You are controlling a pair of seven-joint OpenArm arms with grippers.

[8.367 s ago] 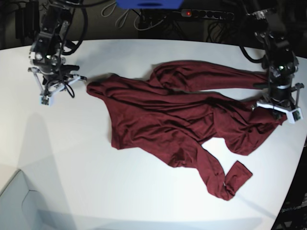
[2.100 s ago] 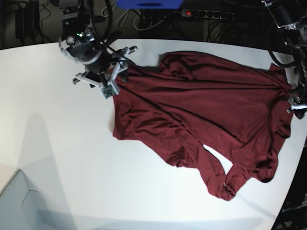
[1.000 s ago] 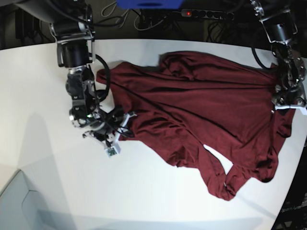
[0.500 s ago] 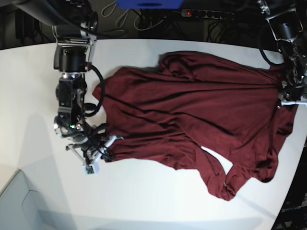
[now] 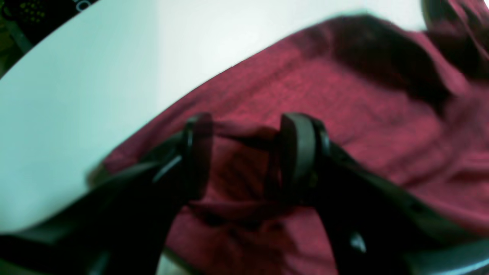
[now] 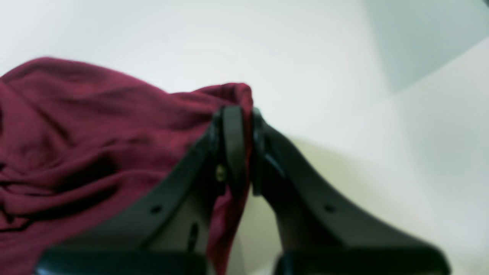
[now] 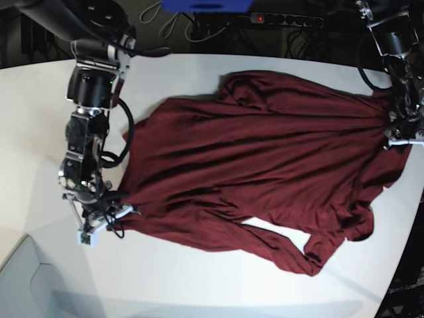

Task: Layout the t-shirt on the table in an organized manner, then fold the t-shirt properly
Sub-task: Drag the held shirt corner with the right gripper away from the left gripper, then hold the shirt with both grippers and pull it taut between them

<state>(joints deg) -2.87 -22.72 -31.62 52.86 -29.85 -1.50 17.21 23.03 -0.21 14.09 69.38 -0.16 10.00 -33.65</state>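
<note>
The dark maroon t-shirt [image 7: 265, 152] lies spread and wrinkled across the white table [image 7: 199, 278]. One sleeve trails toward the front right. My right gripper [image 7: 112, 213] is at the shirt's front left corner. In the right wrist view the gripper [image 6: 244, 141] is shut, pinching a fold of the t-shirt [image 6: 76, 133] just above the table [image 6: 344, 57]. My left gripper [image 7: 397, 136] is at the shirt's far right edge. In the left wrist view the gripper [image 5: 248, 152] has its fingers [image 5: 301, 152] apart over a bunched fold of the t-shirt [image 5: 344, 95], beside bare table [image 5: 76, 95].
A black power strip [image 7: 285, 20] and cables lie behind the table's back edge, under a blue object [image 7: 205, 5]. The curved table edge [image 7: 407, 232] runs close to the shirt's right side. A pale grey panel [image 7: 26, 285] sits at the front left.
My right gripper has shut on the shirt's left corner and pulled it toward the front left, spreading the cloth wider. The left gripper has opened partway and moved lower.
</note>
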